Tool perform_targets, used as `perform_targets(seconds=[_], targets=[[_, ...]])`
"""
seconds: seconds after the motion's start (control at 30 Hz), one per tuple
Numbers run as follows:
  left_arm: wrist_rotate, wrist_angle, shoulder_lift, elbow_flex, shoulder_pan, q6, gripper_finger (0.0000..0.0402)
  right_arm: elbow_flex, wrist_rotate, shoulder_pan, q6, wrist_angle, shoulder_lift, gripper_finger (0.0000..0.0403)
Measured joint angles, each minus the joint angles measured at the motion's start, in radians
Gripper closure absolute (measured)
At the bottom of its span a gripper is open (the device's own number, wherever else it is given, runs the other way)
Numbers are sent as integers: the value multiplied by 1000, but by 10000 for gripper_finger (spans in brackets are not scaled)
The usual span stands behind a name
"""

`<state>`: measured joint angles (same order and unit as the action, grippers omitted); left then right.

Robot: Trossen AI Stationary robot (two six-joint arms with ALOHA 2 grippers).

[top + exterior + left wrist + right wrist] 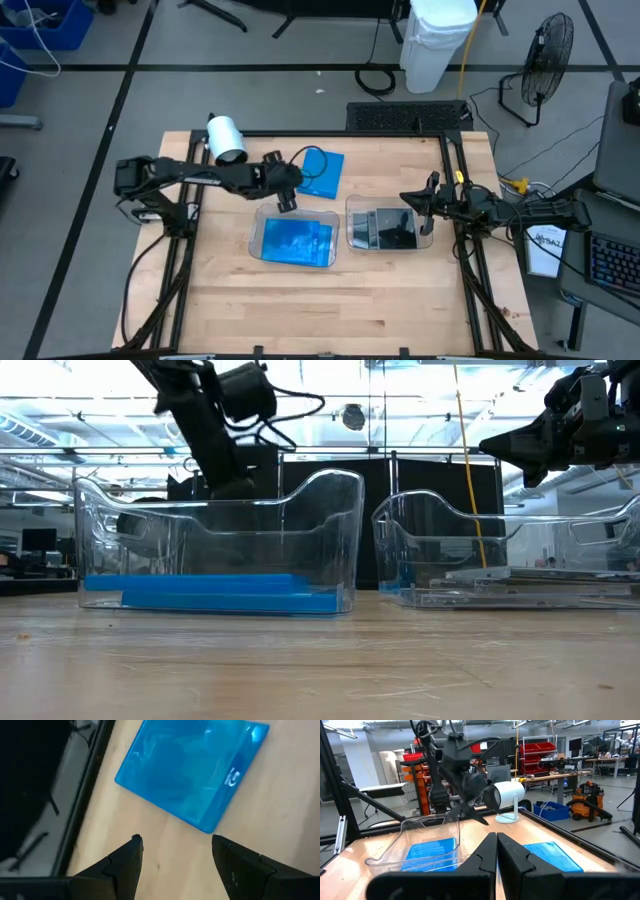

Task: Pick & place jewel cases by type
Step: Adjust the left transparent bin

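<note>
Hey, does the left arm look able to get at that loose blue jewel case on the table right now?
Probably yes. The left gripper is open and empty just short of the blue jewel case, which lies flat on bare wood outside both trays, nothing between them.

Two clear trays [293, 242] [390, 229] sit on the counter [330, 300], with one loose blue jewel case [322, 170] just ahead of the left end effector [288, 196] of two arms.
</note>
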<state>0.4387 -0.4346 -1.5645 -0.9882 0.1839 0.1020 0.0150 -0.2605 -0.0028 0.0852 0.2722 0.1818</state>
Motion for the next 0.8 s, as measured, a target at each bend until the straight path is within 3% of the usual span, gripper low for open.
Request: perform_targets(seconds=[0.23,0.37,0.67,0.8], targets=[[-14,39,-115,-2,14,234,160,0,0,0,0,0,0,399],[-2,65,-160,-8,19,276,161,0,0,0,0,0,0,399],[-24,1,-155,-128,24,165,160,0,0,0,0,0,0,398],[-22,-161,-158,-209,23,82,160,0,0,0,0,0,0,399]])
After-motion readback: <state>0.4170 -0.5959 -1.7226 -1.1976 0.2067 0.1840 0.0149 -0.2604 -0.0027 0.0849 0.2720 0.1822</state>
